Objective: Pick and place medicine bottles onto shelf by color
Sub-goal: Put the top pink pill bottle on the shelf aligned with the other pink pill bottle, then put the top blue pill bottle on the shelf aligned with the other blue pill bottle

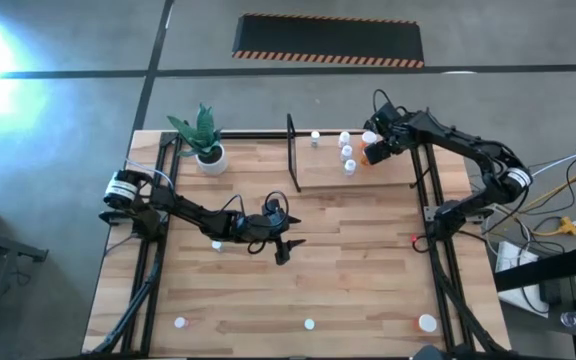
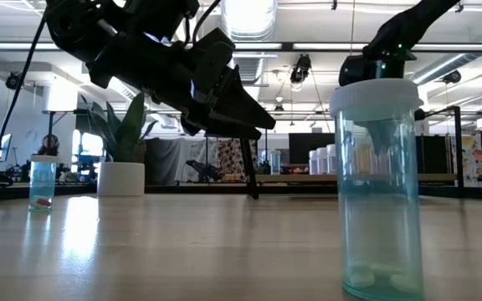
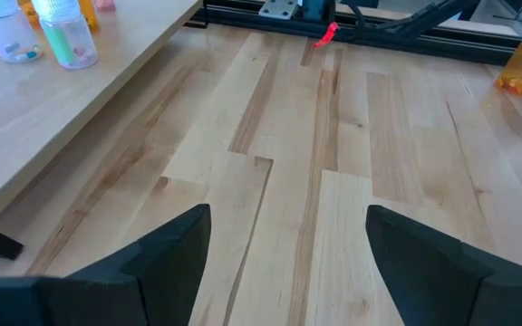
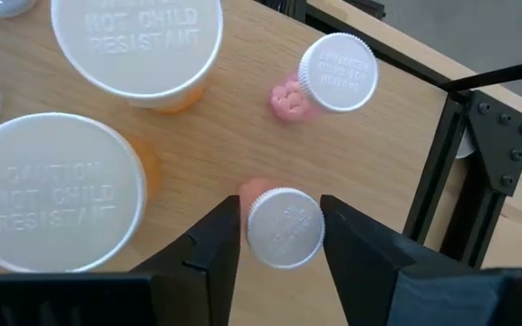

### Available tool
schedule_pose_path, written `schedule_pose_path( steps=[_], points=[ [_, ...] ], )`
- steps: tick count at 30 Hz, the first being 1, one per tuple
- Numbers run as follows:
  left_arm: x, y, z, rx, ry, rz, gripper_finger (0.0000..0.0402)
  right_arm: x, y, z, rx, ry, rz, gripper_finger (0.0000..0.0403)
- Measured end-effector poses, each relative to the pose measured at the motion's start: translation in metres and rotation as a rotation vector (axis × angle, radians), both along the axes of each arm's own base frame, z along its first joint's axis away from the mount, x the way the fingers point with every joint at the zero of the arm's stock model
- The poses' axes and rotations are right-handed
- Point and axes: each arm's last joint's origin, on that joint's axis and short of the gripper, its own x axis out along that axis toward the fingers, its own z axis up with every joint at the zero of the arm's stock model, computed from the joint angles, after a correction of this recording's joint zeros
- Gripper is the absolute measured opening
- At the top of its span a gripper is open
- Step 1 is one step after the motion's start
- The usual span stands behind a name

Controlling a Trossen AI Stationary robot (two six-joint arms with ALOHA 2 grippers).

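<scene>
The shelf (image 1: 388,178) is a light-wood board at the table's far right, with several white-capped bottles (image 1: 347,153) standing on it. My right gripper (image 4: 284,237) is above the shelf's far right part, part open around a small pink bottle's cap. Another pink bottle (image 4: 333,74) and two wide orange bottles (image 4: 48,192) stand beside it. My left gripper (image 1: 284,246) hangs open and empty over the table's middle; its fingers show apart in the left wrist view (image 3: 288,263). Loose bottles stand near the table's near edge (image 1: 309,323). My right gripper has the pink bottle's white cap (image 4: 285,243) between its two fingers, one on each side of the cap. The fingers come from above, pointing down. The bottle is upright; whether its base rests on the shelf I cannot tell.
A white pot with a green plant (image 1: 206,142) stands at the far left. A black shelf post (image 1: 293,152) rises at the shelf's left end. A green-tinted bottle (image 2: 379,184) stands at the near edge, an orange one (image 1: 426,322) near right, a small one (image 1: 180,322) near left.
</scene>
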Motion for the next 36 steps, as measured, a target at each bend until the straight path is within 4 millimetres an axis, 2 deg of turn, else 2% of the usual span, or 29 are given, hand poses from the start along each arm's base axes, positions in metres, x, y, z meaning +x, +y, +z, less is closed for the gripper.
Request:
schedule_pose_path(
  steps=[10,16,20,23,26,36],
  points=[
    [0.0,0.0,0.0,-0.003,0.0,0.001,0.0278,-0.001,0.001,0.006,-0.002,0.014,0.041,0.0168],
    [0.0,0.0,0.0,-0.003,0.0,0.001,0.0278,-0.003,0.005,0.033,-0.01,0.013,0.053,0.0159],
    [0.0,0.0,0.0,-0.003,0.0,0.001,0.0278,-0.001,0.018,0.056,-0.061,-0.038,0.061,0.0142],
    [0.0,0.0,0.0,-0.002,0.0,0.0,0.0278,0.006,0.039,0.064,-0.1,-0.086,0.125,0.0127],
    [0.0,0.0,0.0,-0.001,0.0,0.0,0.0278,0.016,0.068,0.063,-0.124,-0.134,0.23,0.0112],
    [-0.001,-0.006,-0.001,0.005,0.008,-0.021,0.0278,0.037,0.173,0.037,-0.165,-0.384,0.556,0.0067]
  ],
)
